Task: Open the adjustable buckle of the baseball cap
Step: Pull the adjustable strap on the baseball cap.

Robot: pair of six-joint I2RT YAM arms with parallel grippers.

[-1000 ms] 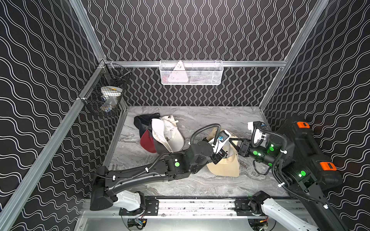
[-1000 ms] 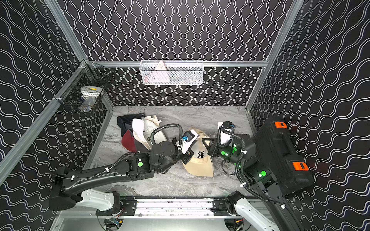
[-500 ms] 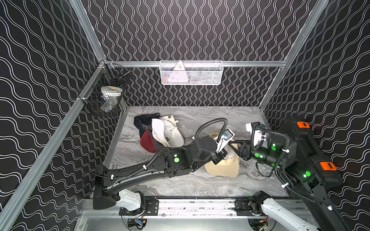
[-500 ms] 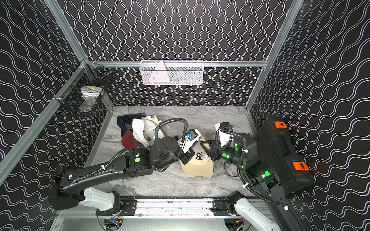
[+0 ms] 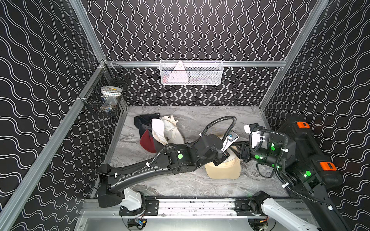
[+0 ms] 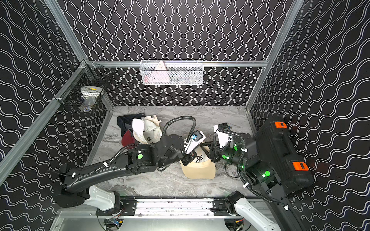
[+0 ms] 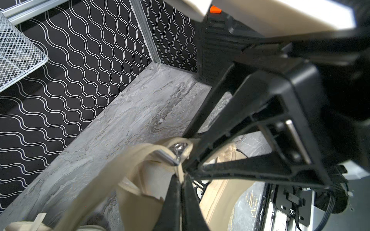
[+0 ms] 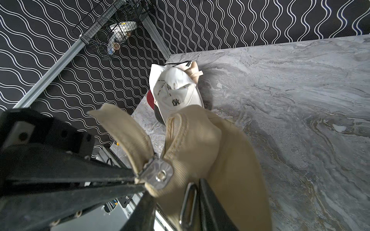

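The beige baseball cap (image 5: 224, 170) hangs right of centre above the marble floor, its back raised between both arms. My left gripper (image 7: 181, 175) is shut on the cap's beige strap, right beside the metal buckle (image 7: 172, 155). In the right wrist view the buckle (image 8: 158, 174) shows as a flat silver plate, with the left gripper's fingers (image 8: 80, 180) meeting at it. My right gripper (image 8: 175, 187) is open. The strap's end and a metal wire loop (image 8: 188, 202) lie between its fingers.
A pile of other caps sits at the back left: white (image 5: 166, 132), maroon (image 5: 147, 142) and black (image 5: 144, 120). A black case with orange latches (image 5: 308, 150) stands along the right wall. A wire basket (image 5: 106, 96) hangs on the left wall, a white mesh basket (image 5: 191, 73) on the back wall.
My left arm has shifted the strap slightly, at about the same height. The right gripper's jaws have parted from nearly shut to open.
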